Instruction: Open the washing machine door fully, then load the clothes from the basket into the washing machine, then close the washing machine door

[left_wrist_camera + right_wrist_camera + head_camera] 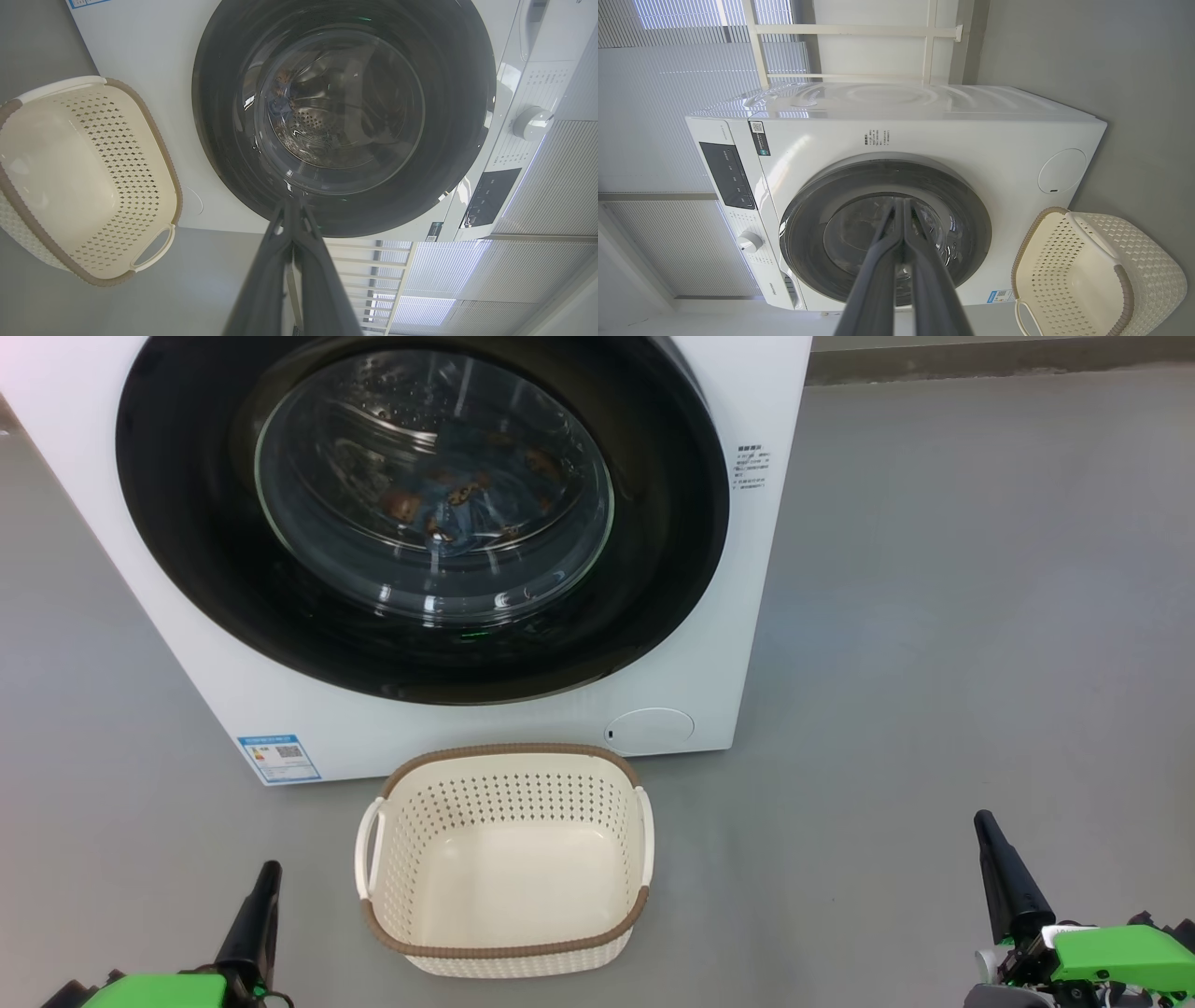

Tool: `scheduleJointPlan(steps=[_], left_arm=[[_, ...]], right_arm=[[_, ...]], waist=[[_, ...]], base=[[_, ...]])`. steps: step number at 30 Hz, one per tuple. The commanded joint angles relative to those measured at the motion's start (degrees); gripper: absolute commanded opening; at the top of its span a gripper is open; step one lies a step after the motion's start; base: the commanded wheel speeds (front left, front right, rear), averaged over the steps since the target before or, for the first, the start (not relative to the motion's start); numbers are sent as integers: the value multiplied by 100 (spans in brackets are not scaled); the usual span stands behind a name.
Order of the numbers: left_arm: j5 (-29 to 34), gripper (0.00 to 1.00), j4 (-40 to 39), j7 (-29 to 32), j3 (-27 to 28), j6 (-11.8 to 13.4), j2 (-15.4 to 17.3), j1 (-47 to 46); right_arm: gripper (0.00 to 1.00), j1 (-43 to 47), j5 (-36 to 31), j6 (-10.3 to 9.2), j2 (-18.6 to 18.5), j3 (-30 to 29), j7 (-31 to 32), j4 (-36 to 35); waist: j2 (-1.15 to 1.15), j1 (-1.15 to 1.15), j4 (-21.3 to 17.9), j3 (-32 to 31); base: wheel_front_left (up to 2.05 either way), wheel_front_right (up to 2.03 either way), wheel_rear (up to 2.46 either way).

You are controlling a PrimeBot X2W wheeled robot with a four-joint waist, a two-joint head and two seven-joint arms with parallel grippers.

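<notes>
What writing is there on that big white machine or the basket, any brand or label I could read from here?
Nothing is sharp enough to quote.
Blue sticker, low on the washing machine: a QR code and print, too small.
Print block right of the washing machine door: blurred.
Control panel: labels too small.
Markings around the dial: too small.
Basket: no text.

left gripper [269,875]: being held shut, fingers pointing up.
right gripper [984,826]: being held shut likewise.
basket [509,748]: being seen between both grippers, slightly ahead.
washing machine door [187,541]: being seen closed, farther ahead of both grippers.
clothes [448,504]: being shown behind its glass.
</notes>
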Motion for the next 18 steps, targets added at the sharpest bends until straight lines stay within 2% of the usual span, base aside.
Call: scheduleJointPlan(steps=[1, 18], left_arm=[[-47, 0, -122, 35, 167, -15, 121, -239], [-48, 0, -122, 34, 167, -15, 121, -239]], right_arm=[[0, -229, -42, 9, -25, 117, 22, -139], [0, -230, -50, 9, -18, 107, 30, -139]], waist=[[0, 0, 0, 0], [0, 0, 0, 0]], base=[[0, 0, 0], [0, 0, 0]])
